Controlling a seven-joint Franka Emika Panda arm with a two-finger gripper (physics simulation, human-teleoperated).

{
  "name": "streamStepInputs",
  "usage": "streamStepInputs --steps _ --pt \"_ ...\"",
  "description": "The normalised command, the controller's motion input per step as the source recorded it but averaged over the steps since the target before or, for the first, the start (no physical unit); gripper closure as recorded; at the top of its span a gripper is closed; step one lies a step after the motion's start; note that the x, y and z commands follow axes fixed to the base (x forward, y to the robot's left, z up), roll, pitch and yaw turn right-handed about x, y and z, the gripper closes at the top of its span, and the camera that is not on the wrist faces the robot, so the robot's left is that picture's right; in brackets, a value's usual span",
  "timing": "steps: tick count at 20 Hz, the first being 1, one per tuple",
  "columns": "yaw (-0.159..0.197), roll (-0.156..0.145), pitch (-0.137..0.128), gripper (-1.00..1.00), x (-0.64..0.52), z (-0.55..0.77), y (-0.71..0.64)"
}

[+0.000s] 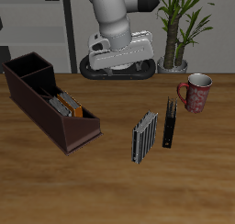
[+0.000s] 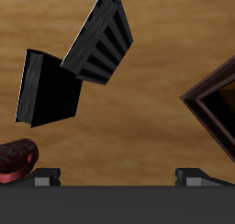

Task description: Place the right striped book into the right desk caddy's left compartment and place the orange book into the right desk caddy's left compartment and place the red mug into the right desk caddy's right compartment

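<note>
Two fingertips (image 2: 46, 175) of the end effector (image 2: 119, 177) sit closest to the lens, spread wide with nothing between them, so it is open and empty. It hangs high above the worktop (image 1: 92, 186), with none of the objects near its reach.

Below it and a little ahead lie a striped book (image 2: 101, 39) and a black book (image 2: 50, 85), almost corner to corner. The red mug (image 2: 16, 157) is just outside one fingertip. The caddy (image 2: 216, 104) is well out past the other fingertip, so the mug and its goal are on opposite sides of the end effector.

From the room side, the orange book (image 1: 70, 106) already stands in the caddy's slanted section, with what looks like a second striped book (image 1: 61, 103) against it. By my reckoning only the mug is left, bound for the squarish end compartment (image 1: 27, 68).

Trouble could come from several places:
- The black book stands close to the mug, so a careless descent could topple it.
- A pinch on the rounded wall may slip.
- The carry could stray over both loose books.
- A low pass could clip the caddy's tall wall — or drop the mug into the neighbouring section.
</note>
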Motion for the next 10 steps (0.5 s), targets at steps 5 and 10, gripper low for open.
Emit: streamStepInputs --steps 5,10 --pt "-0.111 -0.037 -0.013 -1.0 -0.29 0.02 0.09" --pt "-0.045 -0.109 -0.047 -1.0 -0.35 -0.02 0.22"
